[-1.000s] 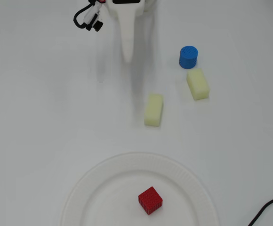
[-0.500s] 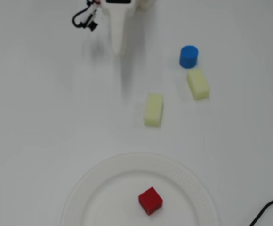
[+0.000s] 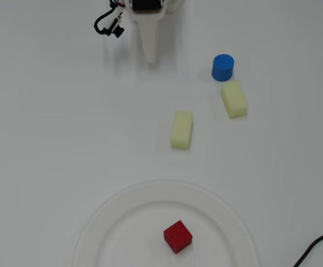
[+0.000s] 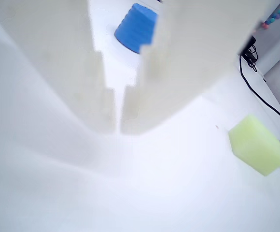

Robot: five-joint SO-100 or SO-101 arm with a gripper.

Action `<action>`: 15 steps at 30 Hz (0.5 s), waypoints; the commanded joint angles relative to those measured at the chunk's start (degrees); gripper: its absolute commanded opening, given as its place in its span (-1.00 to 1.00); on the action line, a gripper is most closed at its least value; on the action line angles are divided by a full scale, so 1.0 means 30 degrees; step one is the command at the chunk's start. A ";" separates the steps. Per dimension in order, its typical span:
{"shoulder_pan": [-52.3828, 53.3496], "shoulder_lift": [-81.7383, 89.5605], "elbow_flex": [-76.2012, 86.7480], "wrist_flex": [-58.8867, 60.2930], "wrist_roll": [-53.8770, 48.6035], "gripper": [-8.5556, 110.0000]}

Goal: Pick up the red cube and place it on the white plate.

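Note:
The red cube (image 3: 177, 236) rests on the white plate (image 3: 111, 222) at the bottom of the overhead view, a little right of the plate's middle. My gripper (image 3: 150, 60) is at the top of that view, far from the plate, with its white fingers together and nothing between them. In the wrist view the two white fingers (image 4: 101, 108) meet at their tips, and my gripper (image 4: 119, 128) is empty. The red cube is out of the wrist view, and the plate's rim just shows at its right edge.
A blue cylinder (image 3: 223, 67) stands right of the gripper and shows in the wrist view (image 4: 136, 28). Two pale yellow blocks (image 3: 182, 129) (image 3: 234, 99) lie mid-table; one shows in the wrist view (image 4: 257, 144). A black cable (image 3: 317, 247) runs in at the bottom right.

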 commanded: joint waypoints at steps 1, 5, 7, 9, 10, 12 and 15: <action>-0.0088 0.0117 0.0117 0.0088 0.0205 -0.86; -0.0117 0.0117 0.0117 0.0088 0.0117 -0.86; -0.0117 0.0117 0.0117 0.0088 0.0146 -0.86; -0.0117 0.0117 0.0117 0.0088 0.0205 -0.85; -0.0088 0.0117 0.0117 0.0088 0.0293 -0.85; -0.0029 0.0117 0.0117 0.0088 0.0381 -0.83; -0.0029 0.0117 0.0117 0.0088 0.0381 -0.83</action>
